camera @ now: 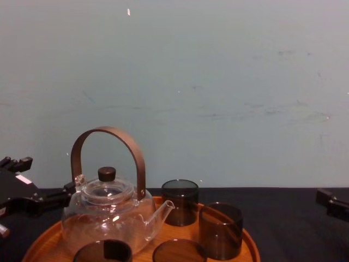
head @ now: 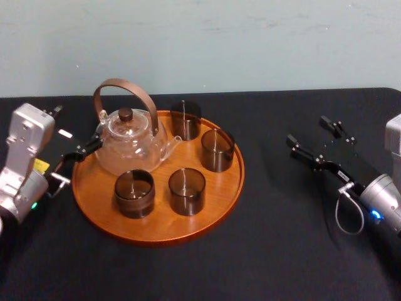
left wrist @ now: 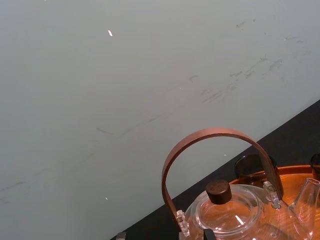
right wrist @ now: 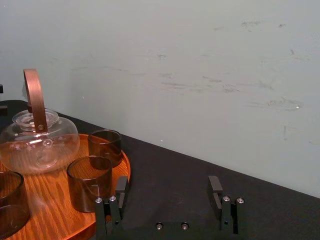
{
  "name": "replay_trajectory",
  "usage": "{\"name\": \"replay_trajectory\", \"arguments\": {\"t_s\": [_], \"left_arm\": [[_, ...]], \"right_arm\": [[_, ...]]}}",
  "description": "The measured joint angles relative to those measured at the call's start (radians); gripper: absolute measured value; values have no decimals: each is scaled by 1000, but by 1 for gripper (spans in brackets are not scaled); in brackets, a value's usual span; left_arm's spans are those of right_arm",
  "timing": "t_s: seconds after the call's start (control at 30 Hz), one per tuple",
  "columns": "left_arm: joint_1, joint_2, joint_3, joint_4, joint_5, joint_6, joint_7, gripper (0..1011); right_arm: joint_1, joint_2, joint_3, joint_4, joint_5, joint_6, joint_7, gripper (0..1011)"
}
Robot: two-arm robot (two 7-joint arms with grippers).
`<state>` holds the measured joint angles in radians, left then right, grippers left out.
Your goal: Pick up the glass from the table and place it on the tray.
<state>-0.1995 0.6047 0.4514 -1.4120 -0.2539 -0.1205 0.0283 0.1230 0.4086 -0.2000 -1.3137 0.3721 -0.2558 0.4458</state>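
Gaping right tool (head: 313, 139) sits right of tray (head: 213, 200); teapot handle (left wrist: 210, 134) half-hides rear glass (left wrist: 250, 172).

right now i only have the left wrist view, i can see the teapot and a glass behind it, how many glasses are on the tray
Observer: Four dark glasses stand on the tray. Two are behind and to the right of the teapot and two are in front of it.
Operator: where's the other arm
Observer: The right gripper is over the black table, well to the right of the tray, open and empty.
Operator: and mine, against the tray
Observer: The left gripper is open at the tray's left rim, close beside the teapot.
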Motion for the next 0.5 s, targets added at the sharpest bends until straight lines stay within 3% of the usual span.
{"name": "replay_trajectory", "arguments": {"t_s": [0.5], "left_arm": [[0, 0, 0, 0, 0, 0, 0, 1001]], "right_arm": [[1, 1, -2, -1, 1, 0, 2, 1002]]}}
